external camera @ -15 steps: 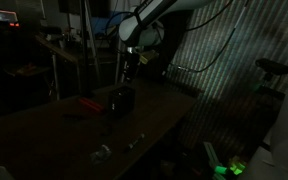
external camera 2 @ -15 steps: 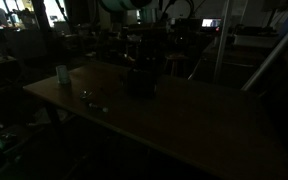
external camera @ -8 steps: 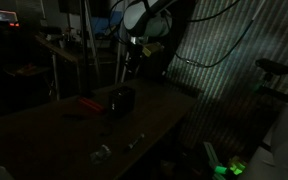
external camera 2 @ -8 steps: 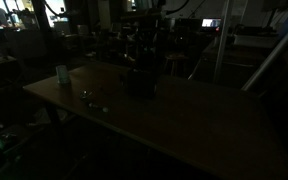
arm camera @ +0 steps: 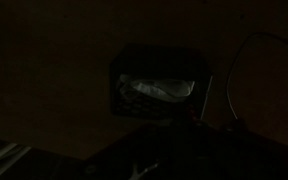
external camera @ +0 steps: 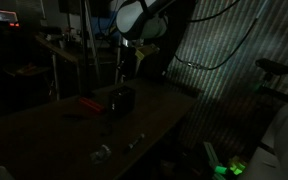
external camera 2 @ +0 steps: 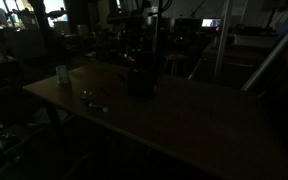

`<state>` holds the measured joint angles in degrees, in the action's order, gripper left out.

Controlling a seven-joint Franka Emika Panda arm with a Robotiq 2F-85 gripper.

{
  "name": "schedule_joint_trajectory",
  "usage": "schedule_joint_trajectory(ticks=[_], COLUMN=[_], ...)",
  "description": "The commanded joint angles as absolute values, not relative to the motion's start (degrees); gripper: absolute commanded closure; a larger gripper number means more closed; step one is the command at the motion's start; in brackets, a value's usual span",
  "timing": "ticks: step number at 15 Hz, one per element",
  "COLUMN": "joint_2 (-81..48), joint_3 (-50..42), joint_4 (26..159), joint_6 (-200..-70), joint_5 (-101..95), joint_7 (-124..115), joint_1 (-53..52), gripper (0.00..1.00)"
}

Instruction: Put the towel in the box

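Observation:
The scene is very dark. A small dark box (external camera: 122, 99) stands on the table; it also shows in an exterior view (external camera 2: 138, 82). In the wrist view the box (arm camera: 134, 110) lies below with a pale towel (arm camera: 160, 89) inside it. My gripper (external camera: 127, 66) hangs above the box, apart from it. Its fingers are too dark to read in any view.
A red flat object (external camera: 89, 102) lies beside the box. Small pale items (external camera: 102, 153) lie near the table's front. A white cup (external camera 2: 61, 73) stands near the table's edge, with small bits (external camera 2: 86, 95) nearby. Cluttered benches stand behind.
The arm has risen a little and shifted above the box. The box and the towel in it have not moved.

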<state>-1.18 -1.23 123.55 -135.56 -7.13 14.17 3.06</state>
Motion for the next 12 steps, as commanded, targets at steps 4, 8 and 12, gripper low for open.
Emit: schedule_joint_trajectory(ticks=[4, 8, 12], joint_2=[-2.19, -4.90, -8.64], joint_3=[-0.34, -0.62, -0.69], joint_4=[123.73, 122.89, 121.62], joint_6=[-136.62, -137.23, -138.18], joint_5=[-9.38, -9.34, -8.72], joint_7=[10.91, 12.24, 13.41], joint_1=[0.75, 0.89, 1.16], gripper=[1.00, 1.00, 1.00])
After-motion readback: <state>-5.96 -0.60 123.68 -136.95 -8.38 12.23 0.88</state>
